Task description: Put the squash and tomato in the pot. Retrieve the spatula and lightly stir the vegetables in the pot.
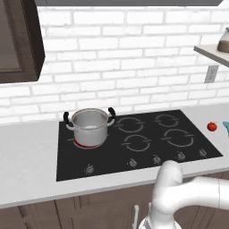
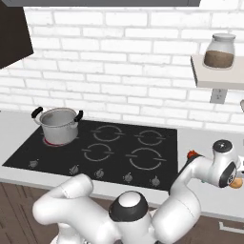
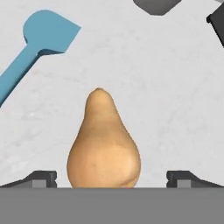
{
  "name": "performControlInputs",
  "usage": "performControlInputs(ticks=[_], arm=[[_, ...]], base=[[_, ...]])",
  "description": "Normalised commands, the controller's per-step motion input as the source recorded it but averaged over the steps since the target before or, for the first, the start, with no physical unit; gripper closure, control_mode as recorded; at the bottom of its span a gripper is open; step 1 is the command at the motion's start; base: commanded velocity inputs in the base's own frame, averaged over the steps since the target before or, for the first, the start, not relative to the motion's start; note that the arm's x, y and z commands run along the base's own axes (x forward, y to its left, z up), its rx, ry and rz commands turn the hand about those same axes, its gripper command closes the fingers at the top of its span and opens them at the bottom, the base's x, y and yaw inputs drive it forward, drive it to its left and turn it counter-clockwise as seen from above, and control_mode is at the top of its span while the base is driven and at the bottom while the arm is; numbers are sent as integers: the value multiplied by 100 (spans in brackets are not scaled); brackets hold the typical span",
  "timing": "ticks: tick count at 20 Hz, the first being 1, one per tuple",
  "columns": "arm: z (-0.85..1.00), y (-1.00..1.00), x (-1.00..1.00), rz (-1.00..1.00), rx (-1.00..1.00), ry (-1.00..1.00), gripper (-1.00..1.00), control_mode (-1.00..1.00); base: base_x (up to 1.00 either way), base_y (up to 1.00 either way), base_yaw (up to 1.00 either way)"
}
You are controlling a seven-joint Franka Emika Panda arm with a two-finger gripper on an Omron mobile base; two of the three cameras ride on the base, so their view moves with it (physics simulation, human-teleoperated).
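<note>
1. Grey speckled counter (image 1: pixel 31 156) runs beneath a white brick wall (image 1: pixel 116 58); a black cooktop (image 1: pixel 134 147) with five ring burners and a row of knobs is set into it.
2. Dark cabinet (image 1: pixel 18 40) hangs at upper left; at right a shelf (image 2: pixel 217 76) carries a jar (image 2: pixel 219 50) with brown contents, with an outlet (image 2: pixel 218 96) below it.
3. On the rear-left burner stands the pot (image 1: pixel 90 127), upright, nothing visible inside, on a red-glowing ring.
4. On the counter right of the cooktop lies the tomato (image 1: pixel 212 126), apart from the pot.
5. My gripper (image 3: pixel 111 178) is spread wide and holds nothing; its fingertips (image 3: pixel 41 178) stand either side of the squash (image 3: pixel 104 144), clear of it.
6. The squash lies on the counter, narrow end pointing away from my hand.
7. Beyond it, well apart, lies the spatula (image 3: pixel 37 46), its blade towards the top of the hand view.
8. My own arm hides part of the counter in the right base view.
</note>
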Motion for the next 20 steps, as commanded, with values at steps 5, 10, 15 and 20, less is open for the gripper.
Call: performControlInputs(ticks=[5,10,15,20], arm=[[-40,0,12,0,0,0,-100,-100],[-47,-10,23,3,0,0,-100,-100],[-57,-2,31,6,0,0,100,-100],[-62,23,-3,7,1,0,100,-100]], base=[[0,0,0],[0,0,0],[0,0,0],[0,0,0]])
